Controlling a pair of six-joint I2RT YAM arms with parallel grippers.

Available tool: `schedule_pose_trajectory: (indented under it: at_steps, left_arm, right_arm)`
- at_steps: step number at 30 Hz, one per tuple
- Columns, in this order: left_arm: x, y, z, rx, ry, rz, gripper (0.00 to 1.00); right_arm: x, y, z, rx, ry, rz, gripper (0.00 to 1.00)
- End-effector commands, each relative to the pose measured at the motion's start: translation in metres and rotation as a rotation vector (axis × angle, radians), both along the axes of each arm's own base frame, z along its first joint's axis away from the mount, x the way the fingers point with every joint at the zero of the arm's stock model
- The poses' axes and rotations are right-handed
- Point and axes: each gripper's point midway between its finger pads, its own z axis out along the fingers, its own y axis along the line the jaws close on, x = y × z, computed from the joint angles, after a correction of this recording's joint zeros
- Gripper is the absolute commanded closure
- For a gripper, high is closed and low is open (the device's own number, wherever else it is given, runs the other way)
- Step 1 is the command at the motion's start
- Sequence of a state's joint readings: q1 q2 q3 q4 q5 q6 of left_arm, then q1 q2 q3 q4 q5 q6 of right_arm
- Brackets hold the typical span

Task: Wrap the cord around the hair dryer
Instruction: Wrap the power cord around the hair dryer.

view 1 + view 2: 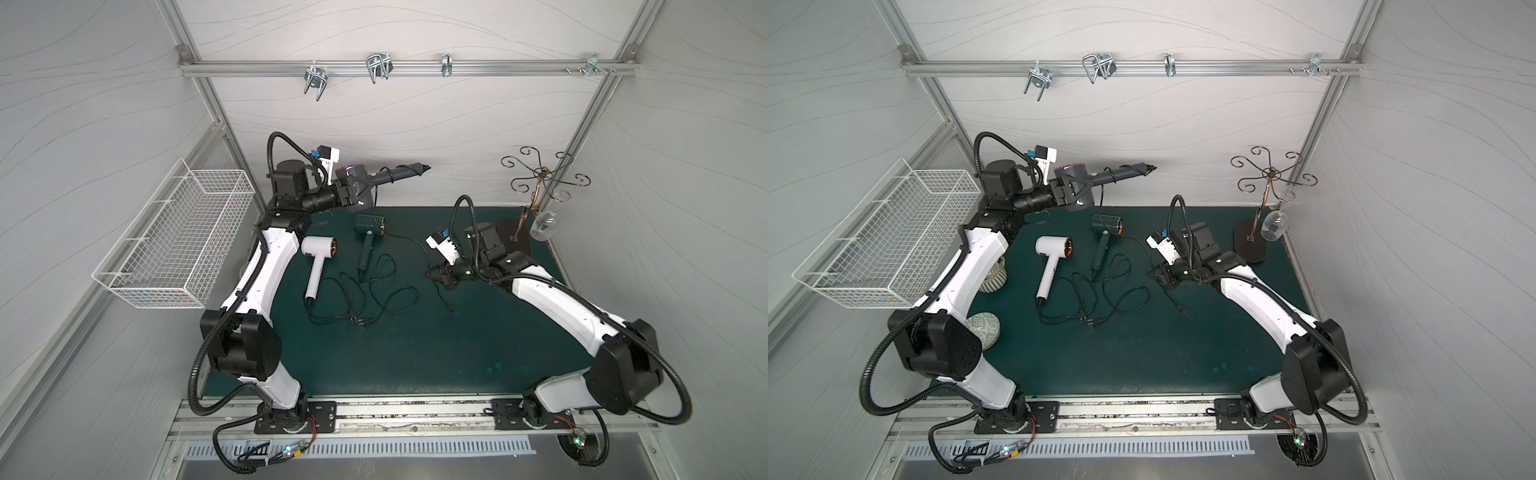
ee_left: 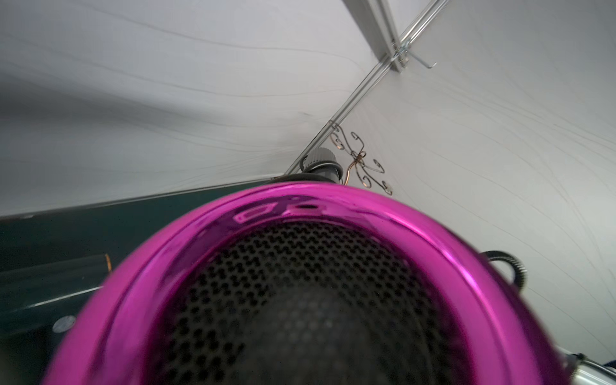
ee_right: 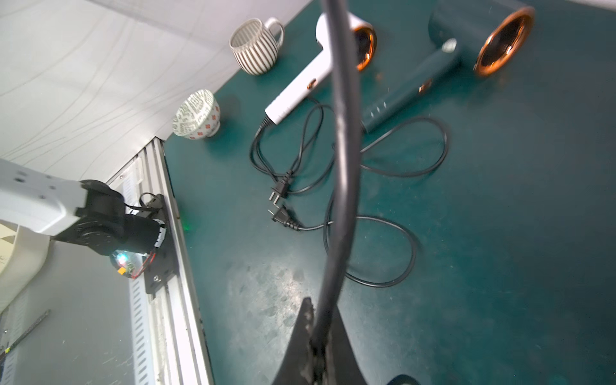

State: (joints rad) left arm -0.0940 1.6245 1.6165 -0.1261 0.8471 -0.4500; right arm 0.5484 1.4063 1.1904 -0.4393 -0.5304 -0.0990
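Taking the white hair dryer (image 1: 318,259) on the table (image 1: 415,353) as our mark, we find a wire basket (image 1: 174,245) well to its left on the side wall. In a top view a striped mug (image 1: 994,280) and a patterned bowl (image 1: 984,328) sit nearer on that same side, partly behind the left arm. Behind the white dryer, raised off the table, our left pincer (image 1: 352,188) grips the head of the grey hair dryer (image 1: 401,172), its jaws spread across the body and the handle pointing right. Its magenta ring (image 2: 333,206) fills the left wrist view. The cord (image 1: 409,242) loops over that handle, drops to the table and trails off to the right of the white dryer. Just right of the white dryer lies a dark green dryer (image 1: 368,232), and their loose cords (image 1: 374,299) tangle in front of both, plugs side by side. Further right, our right pincer (image 1: 434,275) is closed on the grey dryer's cord, low over the table, with the plug end (image 1: 451,308) lying just in front of it. Farthest right of the white dryer, in the back corner, a wire stand (image 1: 540,174) holds a wine glass (image 1: 544,226).
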Motion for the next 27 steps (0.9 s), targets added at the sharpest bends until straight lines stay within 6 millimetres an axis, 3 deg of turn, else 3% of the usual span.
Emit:
schedule_pose_trajectory:
  at_steps: [1, 7, 12, 22, 27]
  left_arm:
    - [-0.003, 0.004, 0.008, 0.057, -0.092, 0.016, 1.00]
    - [-0.013, 0.004, -0.023, 0.073, -0.025, 0.004, 1.00]
    - [-0.023, -0.006, -0.052, 0.106, 0.029, -0.022, 1.00]
    - [-0.075, -0.068, -0.102, 0.161, 0.121, -0.208, 1.00]
    - [-0.098, -0.089, -0.110, 0.174, 0.137, -0.299, 1.00]
  right_arm:
    - [-0.016, -0.018, 0.041, -0.067, -0.107, 0.034, 1.00]
    - [-0.010, -0.027, 0.113, -0.088, -0.261, 0.023, 1.00]
    - [-0.003, -0.027, 0.155, -0.080, -0.360, 0.022, 1.00]
    - [0.020, -0.025, 0.200, -0.060, -0.494, 0.023, 1.00]
    - [0.035, -0.026, 0.207, -0.116, -0.577, 0.024, 1.00]
